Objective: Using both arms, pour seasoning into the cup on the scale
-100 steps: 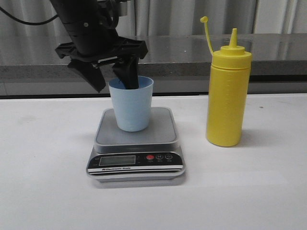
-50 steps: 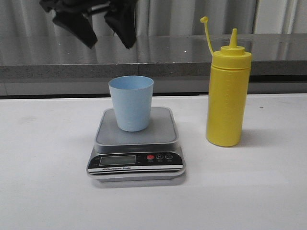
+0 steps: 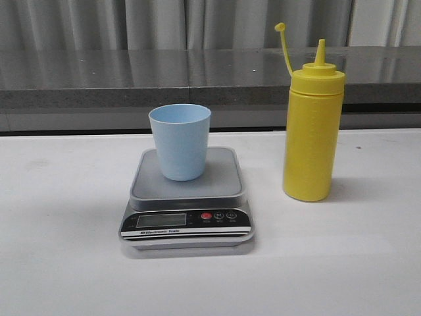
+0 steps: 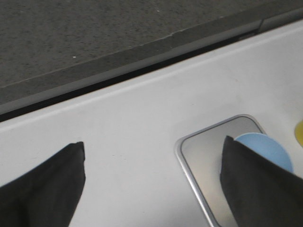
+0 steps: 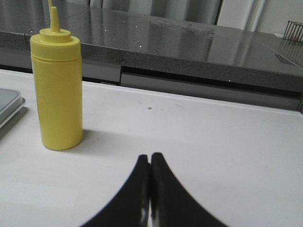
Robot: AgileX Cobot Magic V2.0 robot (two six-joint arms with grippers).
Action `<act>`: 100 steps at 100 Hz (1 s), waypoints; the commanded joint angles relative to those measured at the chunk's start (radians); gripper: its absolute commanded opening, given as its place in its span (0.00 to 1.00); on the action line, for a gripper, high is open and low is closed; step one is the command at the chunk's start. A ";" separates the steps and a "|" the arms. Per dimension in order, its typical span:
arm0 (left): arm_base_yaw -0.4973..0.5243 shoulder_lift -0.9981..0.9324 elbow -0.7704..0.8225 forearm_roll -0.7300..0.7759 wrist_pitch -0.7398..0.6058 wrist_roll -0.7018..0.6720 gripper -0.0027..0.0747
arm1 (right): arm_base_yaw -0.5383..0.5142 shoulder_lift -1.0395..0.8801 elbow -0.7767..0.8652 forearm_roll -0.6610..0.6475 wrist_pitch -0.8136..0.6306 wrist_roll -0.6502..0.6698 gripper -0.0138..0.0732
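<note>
White surface [image 3: 59, 263] backed by a dark grey ledge [image 3: 99, 72] and pale curtains. Seasoning bottle [image 3: 312, 125], yellow, upright on the surface just right of the scale [image 3: 186, 204], apart from it; nozzle uncapped, cap strap raised. Scale: silver platform, black front panel with display and red button. Cup [image 3: 180, 141], pale blue, upright on the platform. Left gripper [image 4: 151, 184], above the platform's far edge, fingers [image 4: 47, 189] spread wide, holding nothing. Right gripper [image 5: 150, 189], low over bare surface, fingers [image 5: 137, 189] pressed together, bottle ahead.
</note>
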 commanded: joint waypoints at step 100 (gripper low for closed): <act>0.155 -1.106 0.967 0.073 -0.584 -0.006 0.77 | -0.005 -0.016 0.001 0.000 -0.079 -0.008 0.02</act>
